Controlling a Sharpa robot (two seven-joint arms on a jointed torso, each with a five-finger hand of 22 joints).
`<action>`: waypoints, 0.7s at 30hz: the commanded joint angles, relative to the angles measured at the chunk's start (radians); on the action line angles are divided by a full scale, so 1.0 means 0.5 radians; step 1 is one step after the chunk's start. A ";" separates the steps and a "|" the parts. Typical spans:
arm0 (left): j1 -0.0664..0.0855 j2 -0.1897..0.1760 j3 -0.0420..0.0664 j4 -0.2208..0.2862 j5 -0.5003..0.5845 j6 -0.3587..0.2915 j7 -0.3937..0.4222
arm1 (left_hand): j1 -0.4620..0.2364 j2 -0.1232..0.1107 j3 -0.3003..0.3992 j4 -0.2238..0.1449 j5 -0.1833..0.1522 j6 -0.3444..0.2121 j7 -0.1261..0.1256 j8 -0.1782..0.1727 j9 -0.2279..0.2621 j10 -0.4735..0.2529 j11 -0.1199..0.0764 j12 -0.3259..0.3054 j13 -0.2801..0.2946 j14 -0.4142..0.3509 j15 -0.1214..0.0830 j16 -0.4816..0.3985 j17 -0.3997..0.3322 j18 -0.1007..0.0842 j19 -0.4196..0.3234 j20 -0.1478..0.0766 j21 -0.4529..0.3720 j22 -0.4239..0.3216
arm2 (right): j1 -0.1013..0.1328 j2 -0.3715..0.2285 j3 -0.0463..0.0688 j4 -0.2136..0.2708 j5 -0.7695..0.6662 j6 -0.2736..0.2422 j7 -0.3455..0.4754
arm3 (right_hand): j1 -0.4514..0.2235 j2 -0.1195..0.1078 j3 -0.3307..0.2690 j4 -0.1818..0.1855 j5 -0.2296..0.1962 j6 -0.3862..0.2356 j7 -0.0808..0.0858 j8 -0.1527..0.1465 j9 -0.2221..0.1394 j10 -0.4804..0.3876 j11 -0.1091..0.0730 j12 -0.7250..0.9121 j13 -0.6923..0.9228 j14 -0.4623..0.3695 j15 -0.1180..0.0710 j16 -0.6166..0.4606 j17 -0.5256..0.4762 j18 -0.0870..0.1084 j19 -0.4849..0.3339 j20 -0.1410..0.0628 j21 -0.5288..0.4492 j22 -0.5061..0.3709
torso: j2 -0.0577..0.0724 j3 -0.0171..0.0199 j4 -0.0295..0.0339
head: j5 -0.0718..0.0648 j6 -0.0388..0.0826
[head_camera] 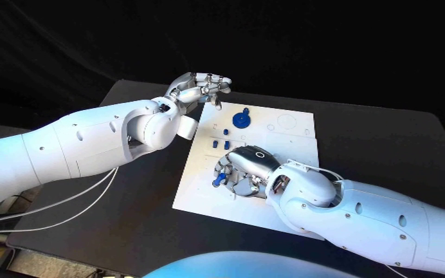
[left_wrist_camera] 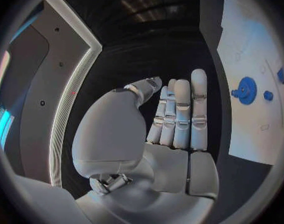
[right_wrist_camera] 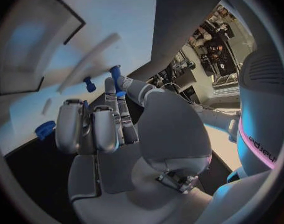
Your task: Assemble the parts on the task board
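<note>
Task board: the white task board (head_camera: pixel 278 162) lies in the middle of the black tabletop (head_camera: pixel 371 136), its long side running away from the robot.
Parts: a blue gear (head_camera: pixel 241 120) lies near the board's far edge; three small blue pegs (head_camera: pixel 220 143) stand just nearer than it; another blue piece (head_camera: pixel 218 180) sits at the right hand's fingertips, on the board's left half.
Right hand: the right hand (head_camera: pixel 243 170) is down over the near-middle of the board, fingers curled toward the surface. In the right wrist view a blue peg (right_wrist_camera: pixel 115 74) sits at a fingertip (right_wrist_camera: pixel 110 87), but I cannot tell whether it is actually held or only touched.
Left hand: the left hand (head_camera: pixel 199 89) hangs off the board's far-left corner, above the tabletop, fingers straight and close together, holding nothing.
Key relation: the blue piece is between the right hand's thumb and fingertip, while the left hand is well apart from it, so I judge the right hand is the one to act.
Gear from left hand: the gear lies just beside the left hand, toward the board's middle.
</note>
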 commanded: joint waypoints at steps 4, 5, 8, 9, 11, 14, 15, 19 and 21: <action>0.002 0.003 0.001 0.004 -0.003 0.033 0.005 | 0.014 0.008 -0.002 -0.012 -0.001 -0.002 0.011 -0.007 0.003 -0.003 0.001 -0.008 0.002 -0.005 0.004 0.013 0.002 0.028 0.001 0.012 -0.008 -0.002 | -0.005 0.017 -0.003 -0.015 -0.095 0.121 -0.062 | -0.014 0.005 0.002 -0.001 0.007 0.012 0.007 0.049 0.066 -0.011 -0.004 -0.005 0.003 0.036 -0.015 0.002 -0.007 -0.025 0.001 -0.001 -0.015 0.089 | 0.002 0.0000 0.002 | -0.001 0.000; 0.002 0.003 0.001 0.004 -0.003 0.033 0.005 | 0.014 0.008 -0.002 -0.012 -0.001 -0.002 0.011 -0.007 0.003 -0.003 0.001 -0.008 0.002 -0.005 0.004 0.013 0.002 0.028 0.001 0.012 -0.008 -0.002 | -0.006 0.022 -0.004 -0.018 -0.103 0.123 -0.067 | -0.014 0.005 0.002 -0.001 0.007 0.012 0.007 0.049 0.066 -0.011 -0.004 -0.005 0.003 0.036 -0.015 0.002 -0.007 -0.025 0.001 -0.001 -0.015 0.089 | 0.002 0.0004 0.003 | -0.002 0.001; 0.002 0.003 0.001 0.004 -0.003 0.033 0.005 | 0.014 0.008 -0.002 -0.012 -0.001 -0.002 0.011 -0.007 0.003 -0.003 0.001 -0.008 0.002 -0.005 0.004 0.013 0.002 0.028 0.001 0.012 -0.008 -0.002 | -0.011 0.031 -0.007 -0.024 -0.116 0.122 -0.076 | -0.014 0.005 0.002 -0.001 0.007 0.012 0.007 0.049 0.066 -0.011 -0.004 -0.005 0.003 0.036 -0.015 0.002 -0.007 -0.025 0.001 -0.001 -0.015 0.089 | 0.000 -0.0019 0.003 | -0.004 0.001; 0.002 0.002 0.001 0.005 -0.003 0.034 0.005 | 0.014 0.008 -0.002 -0.012 -0.001 -0.002 0.011 -0.007 0.003 -0.003 0.001 -0.008 0.002 -0.005 0.004 0.013 0.002 0.028 0.001 0.012 -0.008 -0.002 | -0.013 0.034 -0.008 -0.025 -0.119 0.117 -0.076 | -0.015 0.005 0.002 -0.001 0.007 0.012 0.007 0.049 0.067 -0.011 -0.004 -0.005 0.003 0.036 -0.015 0.002 -0.007 -0.025 0.001 -0.001 -0.015 0.088 | 0.001 -0.0022 0.004 | -0.003 0.001; 0.002 0.002 0.001 0.005 -0.003 0.034 0.004 | 0.014 0.008 -0.002 -0.012 -0.001 -0.002 0.011 -0.007 0.003 -0.003 0.001 -0.008 0.002 -0.005 0.004 0.013 0.002 0.028 0.001 0.012 -0.008 -0.002 | -0.015 0.040 -0.009 -0.028 -0.120 0.100 -0.071 | -0.024 -0.002 -0.003 0.002 0.011 -0.004 0.010 0.048 0.070 -0.022 -0.001 -0.010 0.005 0.035 -0.013 0.001 -0.011 -0.023 -0.004 0.000 -0.023 0.083 | 0.001 -0.0025 0.004 | -0.002 0.001; 0.002 0.001 0.001 0.006 -0.003 0.034 0.004 | 0.014 0.008 -0.002 -0.012 -0.001 -0.002 0.011 -0.007 0.003 -0.003 0.001 -0.008 0.002 -0.005 0.004 0.013 0.002 0.028 0.001 0.012 -0.008 -0.002 | -0.019 0.049 -0.011 -0.031 -0.111 0.080 -0.054 | -0.032 -0.011 0.000 0.001 0.015 -0.051 0.026 0.029 0.065 -0.057 0.012 -0.024 0.003 0.035 -0.005 0.003 -0.008 -0.022 -0.007 0.005 -0.029 0.081 | 0.001 -0.0016 0.003 | -0.003 0.002; 0.002 0.001 0.001 0.006 -0.003 0.034 0.003 | 0.014 0.008 -0.002 -0.012 -0.001 -0.002 0.011 -0.007 0.003 -0.003 0.001 -0.008 0.002 -0.005 0.004 0.013 0.002 0.028 0.001 0.012 -0.008 -0.002 | -0.020 0.052 -0.012 -0.032 -0.107 0.074 -0.046 | -0.043 -0.024 0.001 0.003 0.015 -0.094 0.043 0.007 0.058 -0.090 0.025 -0.038 0.000 0.034 0.007 0.002 -0.013 -0.021 -0.012 0.012 -0.037 0.077 | 0.001 -0.0016 0.003 | -0.003 0.002; 0.002 0.001 0.001 0.006 -0.003 0.036 0.003 | 0.014 0.008 -0.002 -0.012 -0.001 -0.002 0.011 -0.007 0.003 -0.003 0.001 -0.008 0.002 -0.005 0.004 0.013 0.002 0.028 0.001 0.012 -0.008 -0.002 | -0.021 0.058 -0.013 -0.027 -0.100 0.058 -0.032 | -0.114 -0.099 -0.040 0.030 0.085 -0.217 0.068 -0.067 0.029 -0.128 0.052 -0.051 -0.002 0.031 0.031 0.002 -0.020 -0.016 -0.029 0.034 -0.062 0.061 | -0.001 -0.0026 0.002 | -0.003 0.003; 0.002 0.001 0.001 0.006 -0.003 0.036 0.002 | 0.014 0.008 -0.002 -0.012 -0.001 -0.002 0.011 -0.007 0.003 -0.003 0.001 -0.008 0.002 -0.005 0.004 0.013 0.002 0.028 0.001 0.012 -0.008 -0.002 | -0.022 0.057 -0.014 -0.023 -0.099 0.048 -0.032 | -0.154 -0.143 -0.078 0.047 0.091 -0.274 0.063 -0.100 0.016 -0.142 0.053 -0.050 -0.002 0.029 0.033 0.002 -0.024 -0.012 -0.036 0.040 -0.075 0.054 | -0.001 -0.0023 0.003 | -0.004 0.004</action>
